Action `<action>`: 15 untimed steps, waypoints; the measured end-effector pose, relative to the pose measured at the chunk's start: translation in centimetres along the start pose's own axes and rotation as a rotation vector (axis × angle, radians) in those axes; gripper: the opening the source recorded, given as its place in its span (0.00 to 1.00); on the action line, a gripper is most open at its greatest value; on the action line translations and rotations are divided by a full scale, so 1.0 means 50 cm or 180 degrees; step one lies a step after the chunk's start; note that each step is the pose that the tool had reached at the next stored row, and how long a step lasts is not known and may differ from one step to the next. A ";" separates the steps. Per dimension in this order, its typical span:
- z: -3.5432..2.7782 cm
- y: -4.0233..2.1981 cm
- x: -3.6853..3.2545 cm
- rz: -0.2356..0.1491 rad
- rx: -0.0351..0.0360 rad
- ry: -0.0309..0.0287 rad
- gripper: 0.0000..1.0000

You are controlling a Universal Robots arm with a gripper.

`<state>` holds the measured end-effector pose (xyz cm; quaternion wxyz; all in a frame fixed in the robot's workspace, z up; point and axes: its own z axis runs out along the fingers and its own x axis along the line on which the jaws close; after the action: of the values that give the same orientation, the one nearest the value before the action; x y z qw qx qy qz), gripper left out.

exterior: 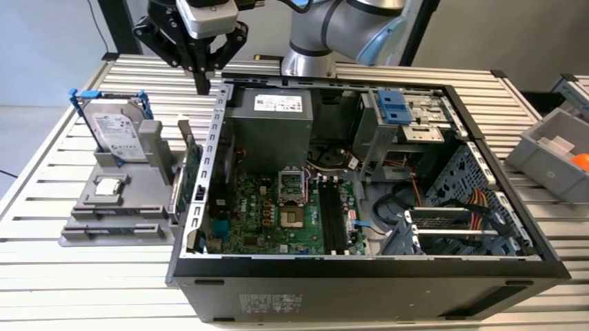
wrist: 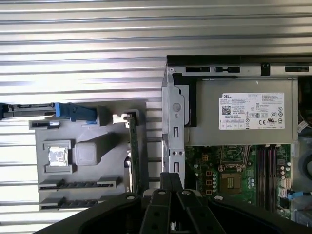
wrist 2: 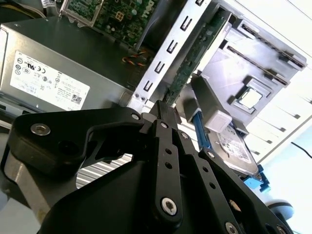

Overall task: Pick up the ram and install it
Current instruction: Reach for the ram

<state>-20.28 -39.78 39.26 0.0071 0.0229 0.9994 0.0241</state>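
- The open computer case (exterior: 368,265) held a green motherboard (exterior: 276,214) and a grey power supply (exterior: 272,121).
- On the exterior view's left, a grey holder (exterior: 92,207) carried an upright hard drive (exterior: 120,134), a green card (exterior: 190,183) and a small chip (exterior: 109,185).
- The arm (exterior: 341,27) reached over the case's far left corner, pointing down.
- The claw (exterior: 201,89) hung above the slatted table (exterior: 55,276), fingers pressed together, gripping nothing.
- Two dark narrow strips (wrist: 78,184) sat in the holder's near slots; whether either was the ram I could not tell.
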 end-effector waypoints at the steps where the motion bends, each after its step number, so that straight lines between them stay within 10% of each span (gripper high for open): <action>1: 0.000 0.000 0.001 0.0000 0.0000 0.0001 0.00; 15: 0.000 0.000 0.010 0.0000 0.0001 0.0010 0.00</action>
<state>-20.77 -39.77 39.26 0.0055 0.0229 0.9994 0.0240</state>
